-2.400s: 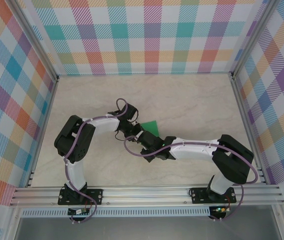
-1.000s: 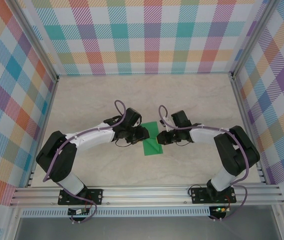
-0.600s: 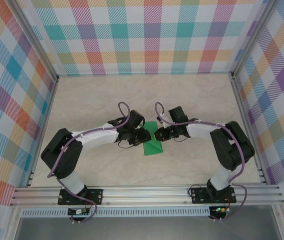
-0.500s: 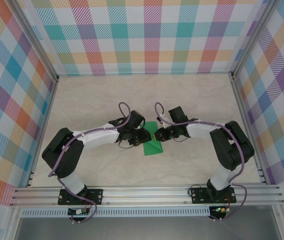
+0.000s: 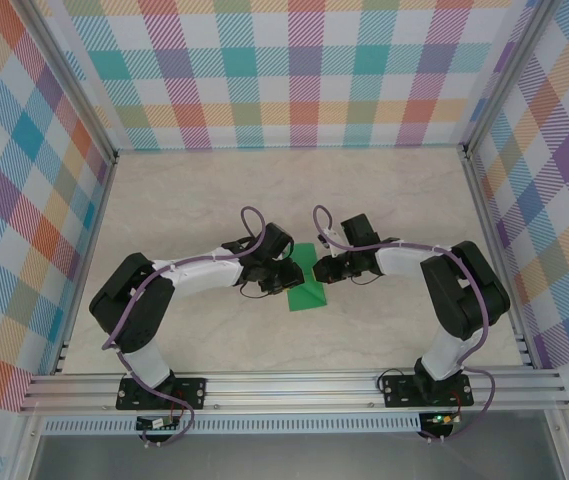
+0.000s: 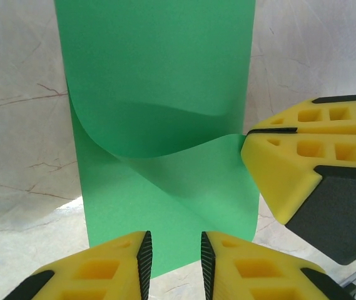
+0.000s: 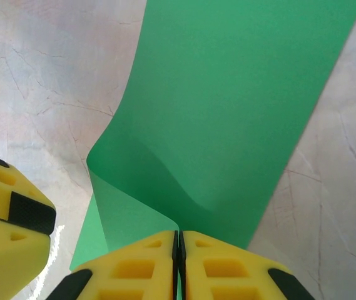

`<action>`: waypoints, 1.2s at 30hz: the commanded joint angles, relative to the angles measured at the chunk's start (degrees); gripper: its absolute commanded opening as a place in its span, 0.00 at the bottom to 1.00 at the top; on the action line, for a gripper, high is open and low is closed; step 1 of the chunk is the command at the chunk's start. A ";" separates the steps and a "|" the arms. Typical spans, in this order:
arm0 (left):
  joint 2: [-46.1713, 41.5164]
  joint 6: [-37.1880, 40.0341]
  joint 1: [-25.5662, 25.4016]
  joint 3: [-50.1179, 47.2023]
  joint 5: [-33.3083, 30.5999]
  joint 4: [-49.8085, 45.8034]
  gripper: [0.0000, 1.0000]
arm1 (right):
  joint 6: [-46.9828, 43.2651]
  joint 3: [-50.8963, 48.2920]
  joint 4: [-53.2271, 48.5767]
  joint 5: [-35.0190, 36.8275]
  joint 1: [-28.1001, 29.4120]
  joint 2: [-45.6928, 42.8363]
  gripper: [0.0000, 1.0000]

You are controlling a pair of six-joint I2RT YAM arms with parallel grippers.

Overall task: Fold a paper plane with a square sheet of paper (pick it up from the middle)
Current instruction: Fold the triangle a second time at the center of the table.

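Note:
The square sheet of paper (image 5: 307,292) is bright green and lies on the table as a long narrow rectangle (image 6: 159,81). One long side of it is lifted in the middle, buckling the sheet. My right gripper (image 7: 178,235) is shut on that raised side, and its yellow fingers (image 6: 287,169) come in from the right in the left wrist view. My left gripper (image 6: 173,242) hovers over the paper's near edge with its jaws a small gap apart and nothing clamped between them. From above, the left gripper (image 5: 286,273) and the right gripper (image 5: 320,268) face each other across the paper.
The pale marble tabletop (image 5: 384,200) has free room all round the paper. Checked walls (image 5: 294,70) and aluminium rails (image 5: 294,385) enclose it. One left finger (image 7: 12,219) shows at the lower left of the right wrist view.
Both grippers have closed in on the paper from either side. The right one has drawn a long side up, and the left jaws have widened slightly.

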 commanded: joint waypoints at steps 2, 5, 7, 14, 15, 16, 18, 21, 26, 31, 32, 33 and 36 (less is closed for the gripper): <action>0.88 -0.36 -1.21 1.82 -0.33 0.92 0.29 | -0.20 -0.80 1.48 -0.81 -0.46 -0.57 0.12; 1.15 -0.32 -1.20 2.10 -0.07 1.23 0.29 | -0.03 -0.64 1.57 -0.83 -0.46 -0.20 0.12; 1.29 -0.40 -1.13 2.30 0.24 1.65 0.28 | -0.24 -0.53 1.57 -1.09 -0.46 -0.08 0.12; 2.52 -1.54 -1.17 3.20 0.20 3.46 0.22 | -0.19 0.04 0.93 -0.51 -0.45 0.75 0.12; 2.81 -1.76 -1.18 3.24 0.06 3.67 0.21 | -0.25 0.15 0.76 -0.27 -0.55 0.90 0.12; 3.01 -1.96 -1.17 3.28 -0.05 3.96 0.20 | -0.32 0.35 0.53 -0.22 -0.42 1.16 0.12; 3.64 -2.51 -1.13 3.14 -0.07 4.70 0.17 | -0.32 0.44 0.53 -0.47 -0.51 1.24 0.12; 4.35 -3.38 -1.18 2.77 0.20 6.54 0.12 | -0.28 0.51 0.37 -0.37 -0.55 1.43 0.12; 4.97 -4.57 -1.13 2.10 0.72 9.86 0.10 | -0.28 0.53 0.34 -0.39 -0.53 1.53 0.12; 5.43 -5.54 -1.17 0.82 1.17 11.50 0.09 | -0.30 0.58 0.21 -0.05 -0.55 1.60 0.12; 5.41 -5.70 -1.16 0.44 1.33 11.98 0.09 | -0.29 0.62 0.24 -0.04 -0.55 1.62 0.12; 5.35 -5.77 -1.19 0.18 1.40 12.20 0.09 | -0.33 0.69 0.25 -0.03 -0.48 1.64 0.12; 5.31 -5.83 -1.13 -0.31 1.42 12.28 0.09 | -0.31 0.62 0.21 0.03 -0.53 1.63 0.12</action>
